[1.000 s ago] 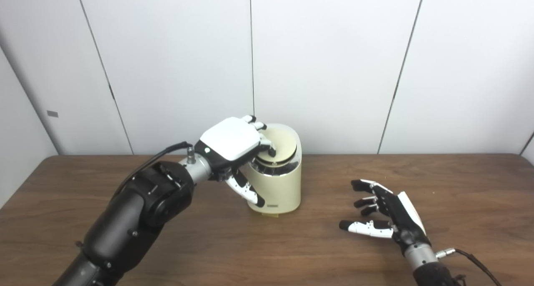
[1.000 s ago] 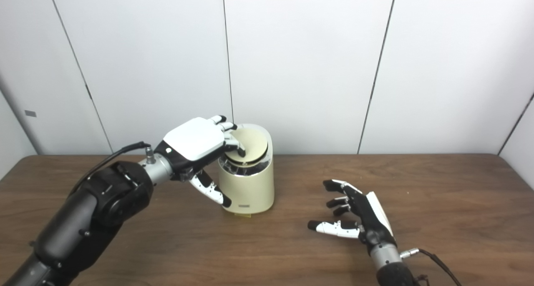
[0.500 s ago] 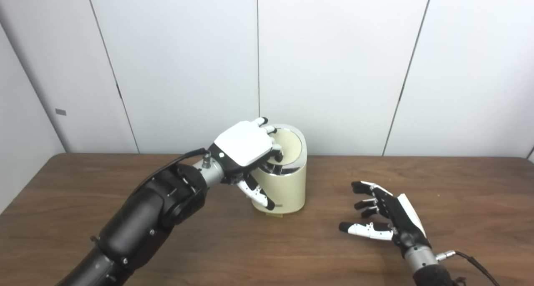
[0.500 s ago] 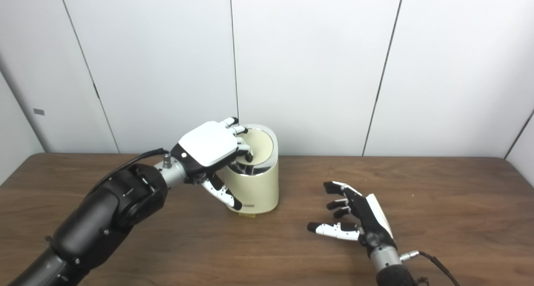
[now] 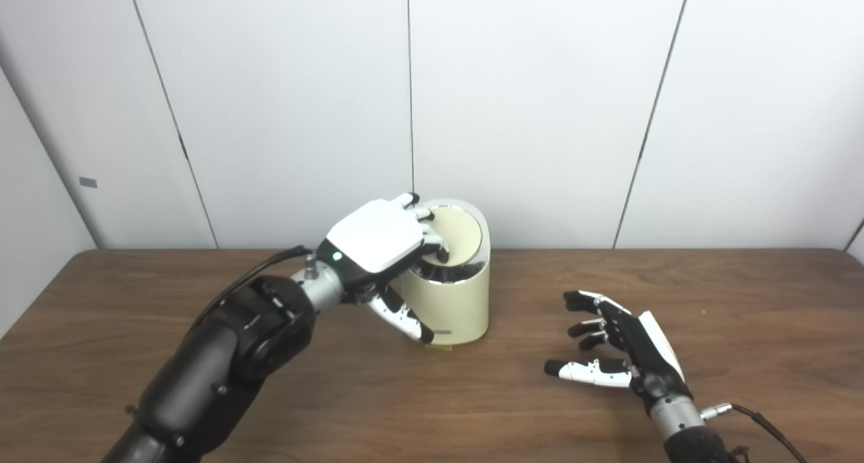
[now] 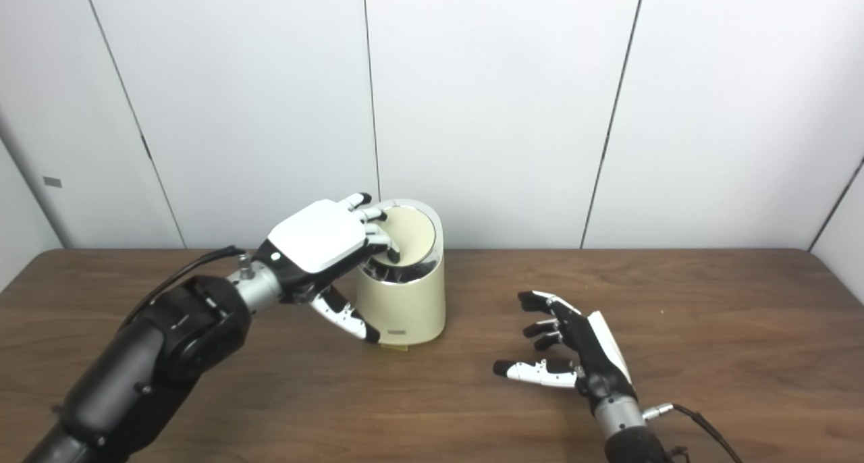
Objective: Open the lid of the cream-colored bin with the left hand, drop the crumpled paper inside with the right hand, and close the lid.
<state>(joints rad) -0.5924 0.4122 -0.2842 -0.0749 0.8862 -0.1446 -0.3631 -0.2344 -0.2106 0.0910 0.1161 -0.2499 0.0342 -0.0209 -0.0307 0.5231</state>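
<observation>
The cream-colored bin [image 5: 459, 308] stands at the back middle of the wooden table [image 5: 513, 409]. Its round lid [image 5: 462, 230] is shut, with a chrome ring showing around it. My left hand [image 5: 378, 237] is on top of the bin. Its fingers curl over the lid's front edge and the thumb points down along the bin's side. My right hand [image 5: 624, 358] is open and empty, low over the table to the right of the bin. I see no crumpled paper in either view.
White wall panels stand close behind the bin. A cable [image 5: 763, 419] trails from my right wrist at the bottom right, and another cable [image 5: 270, 260] runs along my left forearm.
The camera has shifted a little. The lid has gone down shut under my left fingers. My right hand has stayed where it was.
</observation>
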